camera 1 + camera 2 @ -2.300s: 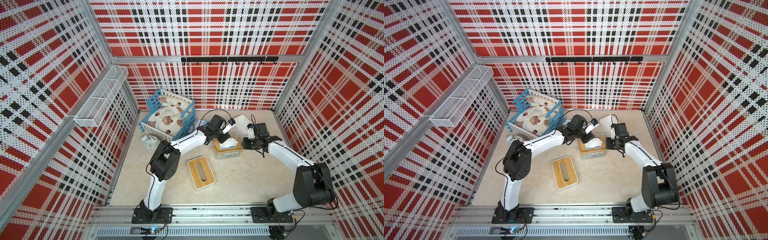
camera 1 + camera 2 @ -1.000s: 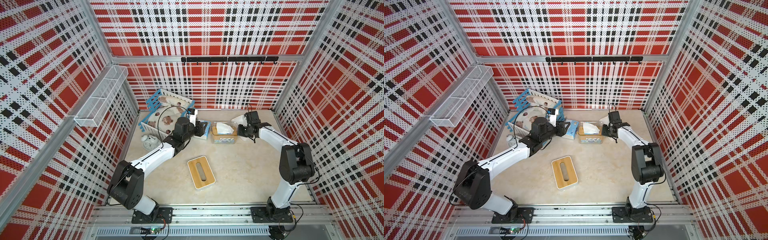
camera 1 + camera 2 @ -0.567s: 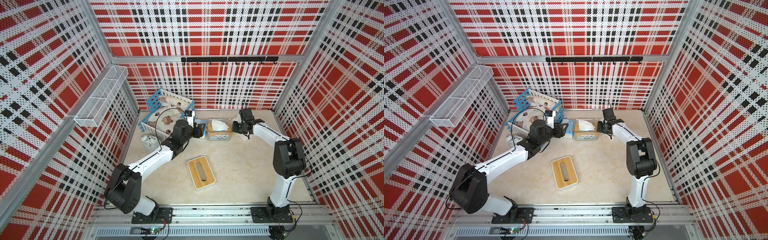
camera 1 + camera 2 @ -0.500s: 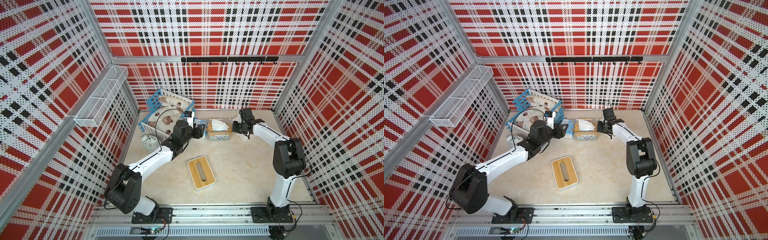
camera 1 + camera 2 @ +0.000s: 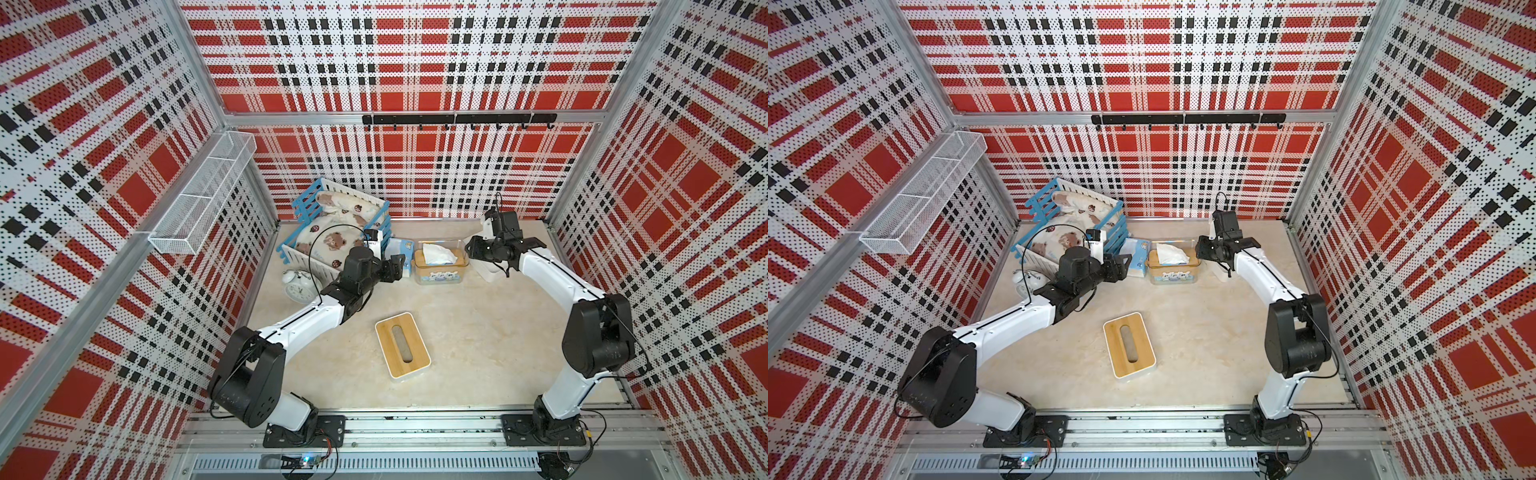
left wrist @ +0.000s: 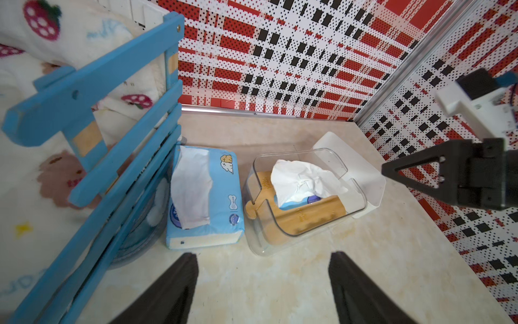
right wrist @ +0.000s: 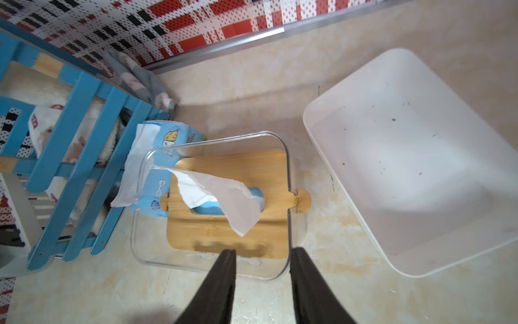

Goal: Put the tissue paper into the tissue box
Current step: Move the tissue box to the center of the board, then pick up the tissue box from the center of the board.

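One tissue paper pack (image 5: 401, 252) (image 6: 224, 193), light blue with a white sheet sticking out, lies on the floor against the crib. Right beside it stands the clear tissue box (image 5: 441, 277) (image 7: 145, 252); inside it another pack sits under a bamboo plate, and a white sheet (image 7: 224, 196) pokes up through the plate's slot. My left gripper (image 5: 397, 268) (image 6: 263, 277) is open and empty, just short of the lying pack. My right gripper (image 5: 1202, 249) (image 7: 263, 269) is open at the clear box's other end, its tips over the box's rim, holding nothing.
An open white box (image 5: 492, 272) (image 7: 406, 168) stands right of the clear box. A bamboo-topped lid (image 5: 402, 351) lies mid-floor. The blue-and-white crib (image 5: 332, 224) with a blanket fills the back left, with a clock (image 5: 299, 286) before it. A wire basket (image 5: 203, 199) hangs on the left wall.
The clear box slid a little toward the lying pack with the right gripper shut at its end; that gripper has now opened. The left gripper's jaws have spread wider.
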`<action>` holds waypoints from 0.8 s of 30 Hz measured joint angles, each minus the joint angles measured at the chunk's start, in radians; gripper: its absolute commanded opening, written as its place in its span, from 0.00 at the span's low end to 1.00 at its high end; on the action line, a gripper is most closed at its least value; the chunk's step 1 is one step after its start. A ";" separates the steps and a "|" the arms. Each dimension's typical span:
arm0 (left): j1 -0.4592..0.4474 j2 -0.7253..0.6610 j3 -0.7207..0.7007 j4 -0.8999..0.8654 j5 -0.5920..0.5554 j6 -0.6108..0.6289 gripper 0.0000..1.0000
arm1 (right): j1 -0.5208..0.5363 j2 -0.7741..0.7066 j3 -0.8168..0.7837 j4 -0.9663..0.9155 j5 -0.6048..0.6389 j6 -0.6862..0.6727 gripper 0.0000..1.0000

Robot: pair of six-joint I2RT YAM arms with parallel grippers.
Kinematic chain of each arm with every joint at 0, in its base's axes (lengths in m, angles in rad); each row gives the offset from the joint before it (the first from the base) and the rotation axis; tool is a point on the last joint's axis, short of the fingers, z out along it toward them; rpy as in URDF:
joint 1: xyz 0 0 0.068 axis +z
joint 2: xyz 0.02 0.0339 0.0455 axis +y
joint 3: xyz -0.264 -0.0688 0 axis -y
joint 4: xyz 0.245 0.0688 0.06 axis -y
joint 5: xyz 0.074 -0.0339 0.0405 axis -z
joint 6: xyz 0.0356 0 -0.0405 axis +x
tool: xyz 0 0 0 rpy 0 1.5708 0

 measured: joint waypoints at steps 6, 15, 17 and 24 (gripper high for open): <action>0.000 0.000 -0.002 0.010 0.006 -0.001 0.82 | -0.099 -0.072 -0.114 0.023 0.021 0.001 0.52; -0.006 0.000 -0.006 0.013 0.010 0.000 0.83 | -0.224 -0.042 -0.175 0.047 0.114 0.009 0.63; -0.011 0.000 -0.006 0.013 0.010 0.000 0.83 | -0.224 -0.002 -0.159 0.060 0.122 0.011 0.68; -0.026 0.000 -0.006 0.013 0.018 0.002 0.83 | -0.224 0.103 -0.123 0.086 0.144 0.034 0.86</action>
